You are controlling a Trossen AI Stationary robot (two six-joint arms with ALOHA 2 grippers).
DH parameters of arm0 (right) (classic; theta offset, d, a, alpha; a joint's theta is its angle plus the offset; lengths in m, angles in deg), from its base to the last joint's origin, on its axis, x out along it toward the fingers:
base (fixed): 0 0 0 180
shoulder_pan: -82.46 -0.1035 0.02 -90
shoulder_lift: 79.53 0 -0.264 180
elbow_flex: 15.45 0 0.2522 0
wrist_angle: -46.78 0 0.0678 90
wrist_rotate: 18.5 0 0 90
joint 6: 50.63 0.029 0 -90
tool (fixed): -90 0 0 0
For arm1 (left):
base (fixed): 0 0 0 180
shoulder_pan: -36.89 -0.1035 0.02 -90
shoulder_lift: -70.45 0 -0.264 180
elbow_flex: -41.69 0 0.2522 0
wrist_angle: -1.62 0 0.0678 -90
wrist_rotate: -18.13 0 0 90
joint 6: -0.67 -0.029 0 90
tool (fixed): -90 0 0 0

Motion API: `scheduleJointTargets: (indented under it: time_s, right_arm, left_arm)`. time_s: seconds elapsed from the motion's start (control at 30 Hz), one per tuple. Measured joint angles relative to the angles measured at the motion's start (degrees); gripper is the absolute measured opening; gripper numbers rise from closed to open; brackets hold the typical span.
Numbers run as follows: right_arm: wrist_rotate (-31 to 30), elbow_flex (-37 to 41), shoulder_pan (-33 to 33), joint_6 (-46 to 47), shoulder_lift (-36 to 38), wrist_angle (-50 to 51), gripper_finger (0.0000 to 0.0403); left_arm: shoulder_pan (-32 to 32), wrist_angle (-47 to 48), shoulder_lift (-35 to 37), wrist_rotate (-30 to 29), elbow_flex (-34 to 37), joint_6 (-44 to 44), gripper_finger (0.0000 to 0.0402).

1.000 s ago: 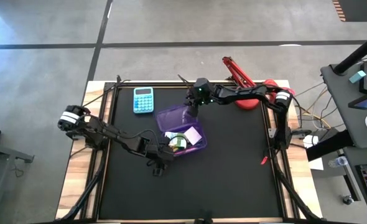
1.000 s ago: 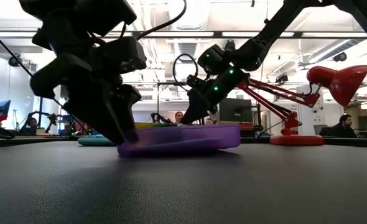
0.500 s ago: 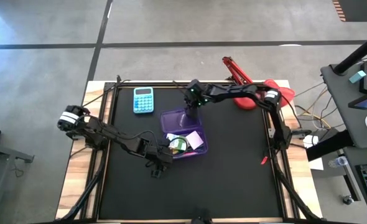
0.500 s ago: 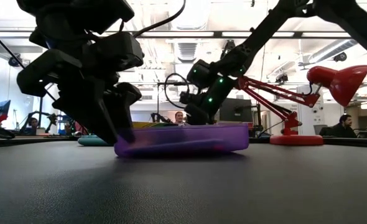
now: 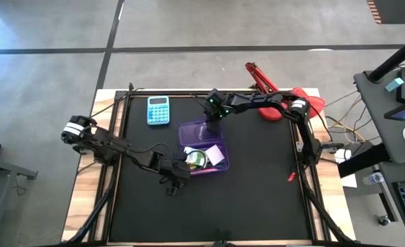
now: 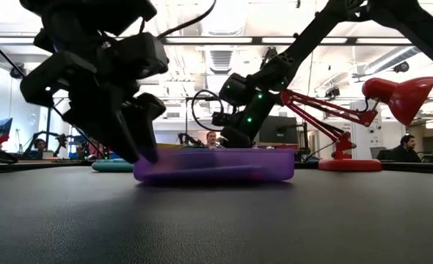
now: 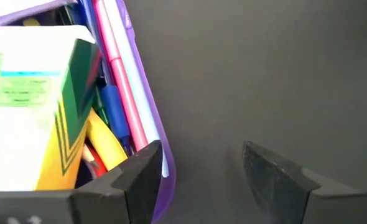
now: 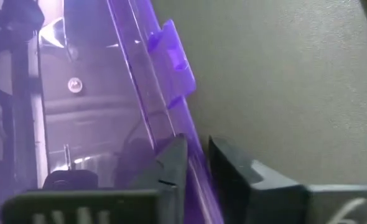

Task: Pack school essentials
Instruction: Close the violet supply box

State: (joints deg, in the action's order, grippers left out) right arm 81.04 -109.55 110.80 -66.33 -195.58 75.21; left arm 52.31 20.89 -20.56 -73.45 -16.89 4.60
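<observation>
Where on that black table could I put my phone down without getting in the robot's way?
The near half of the black mat lies bare, from the purple case forward. The right side is open too, apart from a small red item. The far edge is crowded: light-blue calculator, red desk lamp, the right gripper on the case, the left gripper at its near corner.

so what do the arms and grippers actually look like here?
Both arms are dark, slim and jointed. The left arm has a white band near its base and a black cable looping along it; the right arm has a white band too, and green lights glow at its wrist. Wrist views show dark, angular, matte jaws.
</observation>
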Motion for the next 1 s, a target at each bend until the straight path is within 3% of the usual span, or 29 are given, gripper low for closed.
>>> scheduleJointTargets:
  time_s: [0.1,0.17,0.87,1.0]
  right_arm:
    - [0.0,0.0,0.0,-0.6,0.0,0.1,0.0022]
    - [-0.1,0.0,0.0,-1.6,0.1,0.3,0.0014]
    - [-5.6,0.3,-1.0,-2.3,4.8,6.3,0.0009]
    - [-6.0,0.3,-1.9,-2.3,4.9,6.3,0.0008]
  left_arm:
    - [0.0,-0.1,1.0,-0.3,0.0,0.2,0.0205]
    - [0.0,-0.1,1.5,-0.4,0.0,0.2,0.0205]
    - [0.0,1.4,4.1,-3.8,0.0,0.2,0.0205]
    - [0.0,4.0,4.1,-9.1,0.0,1.7,0.0205]
